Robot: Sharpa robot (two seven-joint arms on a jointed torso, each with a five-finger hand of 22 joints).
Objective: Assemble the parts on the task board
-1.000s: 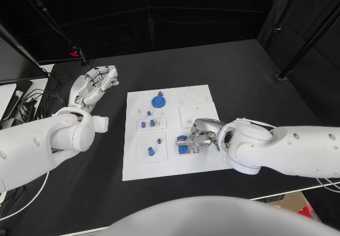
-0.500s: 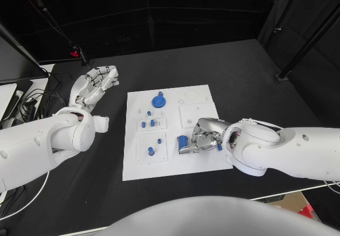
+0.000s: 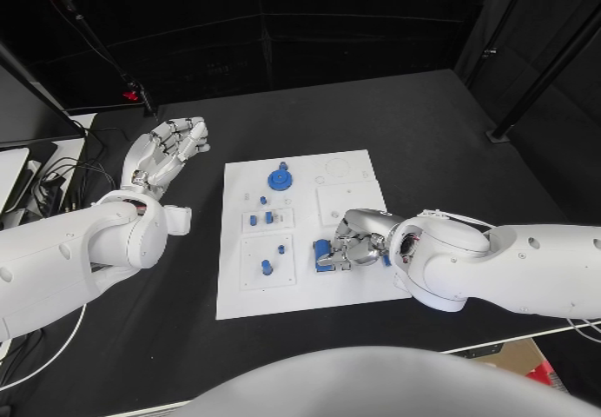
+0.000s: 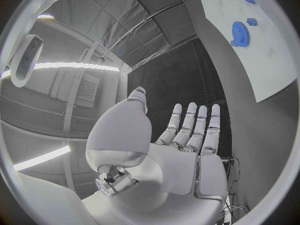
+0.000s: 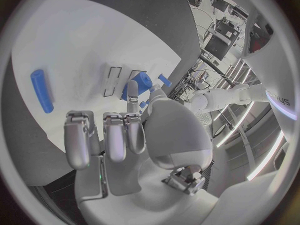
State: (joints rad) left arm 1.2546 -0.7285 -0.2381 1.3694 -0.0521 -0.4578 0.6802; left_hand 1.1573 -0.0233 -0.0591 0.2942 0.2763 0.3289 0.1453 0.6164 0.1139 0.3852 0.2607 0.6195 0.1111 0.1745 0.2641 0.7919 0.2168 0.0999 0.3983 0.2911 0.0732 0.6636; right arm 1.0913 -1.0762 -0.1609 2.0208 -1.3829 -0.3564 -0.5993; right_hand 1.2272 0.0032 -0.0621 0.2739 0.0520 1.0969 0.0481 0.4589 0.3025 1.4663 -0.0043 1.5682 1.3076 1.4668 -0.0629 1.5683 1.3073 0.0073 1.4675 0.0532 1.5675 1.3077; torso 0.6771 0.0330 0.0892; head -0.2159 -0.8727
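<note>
The white task board (image 3: 300, 291) lies in the middle of the black table. My right hand (image 3: 359, 246) rests over its right half, fingers (image 5: 115, 135) curled in with nothing inside them. A blue cylinder part (image 3: 323, 254) lies flat on the board just beside those fingertips; the right wrist view shows this cylinder (image 5: 42, 90) right at the index fingertip and thumb. A blue gear (image 3: 280, 180) sits at the board's far end, and small blue parts (image 3: 266, 265) stand in plates on its left half. My left hand (image 3: 169, 146) is held open above the table, left of the board.
A monitor and cables (image 3: 37, 174) crowd the table's far left. A black stand pole (image 3: 538, 78) rises at the far right. In the left wrist view the gear (image 4: 240, 33) shows on the board (image 4: 262, 60), far from my left hand (image 4: 187, 145).
My right hand drew slightly back from the blue cylinder half a second ago and has come close to it again. The cylinder has barely shifted. The left hand has not moved.
</note>
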